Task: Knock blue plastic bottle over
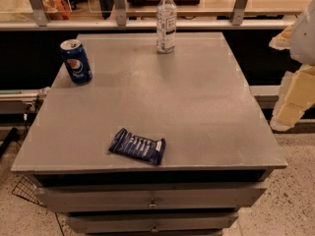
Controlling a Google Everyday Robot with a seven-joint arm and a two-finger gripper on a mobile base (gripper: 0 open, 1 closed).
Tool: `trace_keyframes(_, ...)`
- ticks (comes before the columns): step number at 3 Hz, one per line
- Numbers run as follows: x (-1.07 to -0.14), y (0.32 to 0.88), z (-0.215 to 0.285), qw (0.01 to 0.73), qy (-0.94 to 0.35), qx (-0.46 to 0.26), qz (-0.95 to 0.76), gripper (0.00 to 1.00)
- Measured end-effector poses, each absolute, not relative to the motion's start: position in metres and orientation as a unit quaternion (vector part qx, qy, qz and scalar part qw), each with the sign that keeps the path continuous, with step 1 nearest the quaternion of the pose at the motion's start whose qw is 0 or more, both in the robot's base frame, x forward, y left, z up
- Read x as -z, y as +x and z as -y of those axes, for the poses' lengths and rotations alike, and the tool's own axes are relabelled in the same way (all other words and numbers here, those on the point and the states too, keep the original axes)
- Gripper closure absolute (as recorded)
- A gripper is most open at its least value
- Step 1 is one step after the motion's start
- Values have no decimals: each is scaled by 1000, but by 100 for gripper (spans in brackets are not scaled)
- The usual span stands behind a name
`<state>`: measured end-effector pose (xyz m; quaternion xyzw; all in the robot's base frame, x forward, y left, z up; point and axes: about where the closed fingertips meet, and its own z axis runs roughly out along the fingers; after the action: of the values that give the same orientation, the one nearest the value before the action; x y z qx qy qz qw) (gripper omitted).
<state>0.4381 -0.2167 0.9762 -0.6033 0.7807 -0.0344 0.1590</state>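
Table [206,107], grey with drawers beneath, seen from its front in the camera view. The blue plastic bottle [166,23] stands upright near the far edge, white cap on, well apart from the other items. A blue Pepsi can [76,61] stands upright at the far left, and a dark-blue snack wrapper [138,145] lies flat near the front edge. The robot's pale hand [291,95] hangs at the right edge of the view, beyond the table's side and far from the bottle; it is open.

One bottle [166,21], can [76,62], wrapper [137,146], right-edge hand [290,104]
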Motion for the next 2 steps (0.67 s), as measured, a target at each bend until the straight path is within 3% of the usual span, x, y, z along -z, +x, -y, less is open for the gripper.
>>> trace_keyframes(1, -976, 438, 217, 159, -603, 34, -781, 0)
trace_keyframes(2, -969, 473, 214, 185, -592, 26, -784, 0)
